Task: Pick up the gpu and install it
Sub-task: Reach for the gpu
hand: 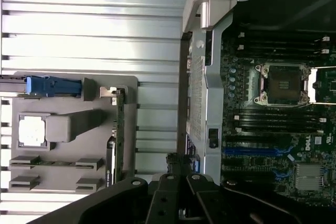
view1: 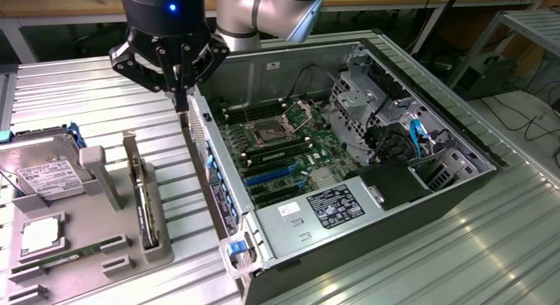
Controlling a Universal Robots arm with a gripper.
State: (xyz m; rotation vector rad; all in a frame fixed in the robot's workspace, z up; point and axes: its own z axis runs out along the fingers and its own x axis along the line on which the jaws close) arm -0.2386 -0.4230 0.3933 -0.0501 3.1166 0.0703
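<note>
An open black metal computer case (view1: 262,72) lies beside a grey moulded parts holder (view1: 83,233). The black gripper (view1: 182,103), claw closed and empty, hangs at the case's rear edge. The thin dark gpu (view1: 140,187) stands edgewise in the holder.

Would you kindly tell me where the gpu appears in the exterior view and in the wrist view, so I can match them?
Exterior view: the gpu stands on edge in the grey holder, to the exterior view's left of the computer case.
Wrist view: the gpu stands on edge along the holder's side nearest the case.
Shared landmark: the CPU socket on the motherboard.
</note>
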